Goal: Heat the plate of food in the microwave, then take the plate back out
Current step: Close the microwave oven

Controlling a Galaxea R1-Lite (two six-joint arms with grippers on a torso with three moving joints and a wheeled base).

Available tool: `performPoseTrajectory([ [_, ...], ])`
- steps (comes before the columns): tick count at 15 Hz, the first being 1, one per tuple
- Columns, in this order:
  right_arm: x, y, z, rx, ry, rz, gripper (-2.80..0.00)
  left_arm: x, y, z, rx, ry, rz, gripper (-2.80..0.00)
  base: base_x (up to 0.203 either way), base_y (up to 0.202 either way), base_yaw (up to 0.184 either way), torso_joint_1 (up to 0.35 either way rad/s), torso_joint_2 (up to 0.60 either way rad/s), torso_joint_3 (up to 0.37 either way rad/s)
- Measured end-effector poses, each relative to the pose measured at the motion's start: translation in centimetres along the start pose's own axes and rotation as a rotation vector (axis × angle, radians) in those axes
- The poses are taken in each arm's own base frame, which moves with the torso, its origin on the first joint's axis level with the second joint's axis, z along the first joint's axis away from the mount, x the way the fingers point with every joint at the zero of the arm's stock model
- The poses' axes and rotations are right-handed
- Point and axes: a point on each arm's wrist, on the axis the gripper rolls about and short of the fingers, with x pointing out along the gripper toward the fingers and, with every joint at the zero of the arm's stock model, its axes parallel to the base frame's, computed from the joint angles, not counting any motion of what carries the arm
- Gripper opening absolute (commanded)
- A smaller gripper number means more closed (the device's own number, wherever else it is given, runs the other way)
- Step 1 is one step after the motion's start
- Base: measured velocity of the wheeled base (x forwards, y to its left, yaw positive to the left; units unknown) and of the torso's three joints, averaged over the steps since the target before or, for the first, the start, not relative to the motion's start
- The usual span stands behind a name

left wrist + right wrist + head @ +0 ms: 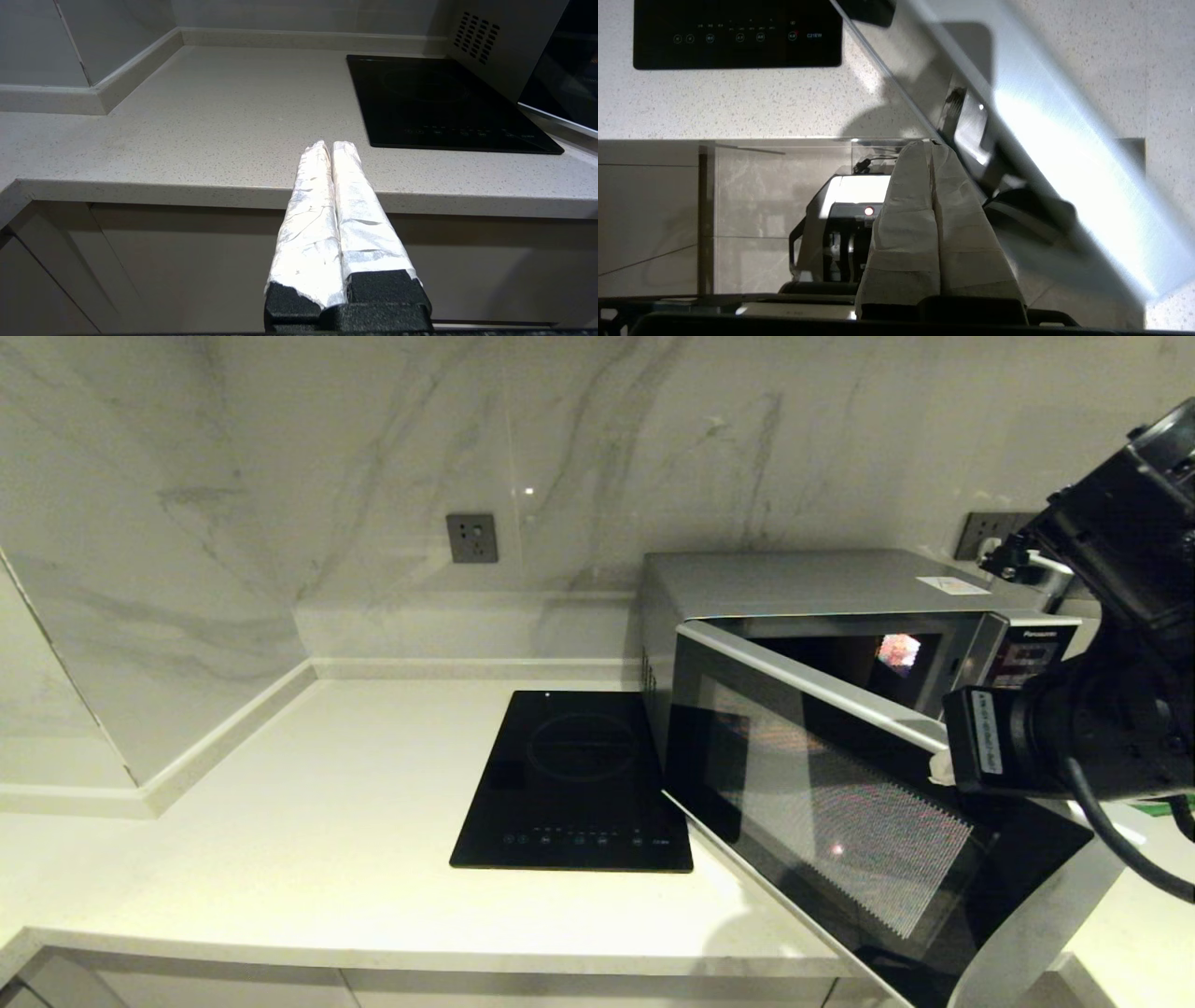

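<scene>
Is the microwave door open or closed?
Partly open. The microwave door swings out at an angle from its front, showing the dark inside, with the right gripper at its edge.

Right gripper (pixel 931 149) raised at right, fingers pressed together. Left gripper (pixel 331 148) parked low, fingers together.

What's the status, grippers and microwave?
Right gripper shut, tips at the half-open microwave door. Left gripper shut, parked off the counter edge. Plate not in view. Nothing blocking.
</scene>
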Motion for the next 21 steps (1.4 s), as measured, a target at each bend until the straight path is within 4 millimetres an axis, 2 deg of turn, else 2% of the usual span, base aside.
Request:
performPoseTrajectory([
  [3, -0.5, -0.9, -0.4, 0.008, -0.003, -0.002, -2.8, 0.0, 0.0, 0.0, 0.0, 0.0, 0.0, -2.8, 0.0, 0.0, 0.0, 0.0, 0.0, 0.0],
  [6, 0.0, -2.2, 0.3, 0.072, -0.014, -0.06, -2.8, 0.0, 0.0, 0.0, 0.0, 0.0, 0.0, -2.8, 0.0, 0.0, 0.0, 0.0, 0.0, 0.0],
  [8, 1.3, -3.4, 1.3, 0.158, -0.029, -0.113, -2.8, 0.0, 0.0, 0.0, 0.0, 0.0, 0.0, -2.8, 0.0, 0.0, 0.0, 0.0, 0.0, 0.0],
  [14, 7.2, -6.8, 4.8, 0.357, -0.088, -0.212, -2.8, 0.0, 0.0, 0.0, 0.0, 0.0, 0.0, -2.8, 0.0, 0.0, 0.0, 0.0, 0.0, 0.0],
  [17, 8.6, -8.2, 5.7, 0.405, -0.093, -0.246, -2.8, 0.0, 0.0, 0.0, 0.0, 0.0, 0.0, -2.8, 0.0, 0.0, 0.0, 0.0, 0.0, 0.0],
  [21, 10.5, -11.6, 7.9, 0.514, -0.193, -0.297, -2.8, 0.0, 0.0, 0.0, 0.0, 0.0, 0.0, -2.8, 0.0, 0.0, 0.0, 0.0, 0.0, 0.0],
])
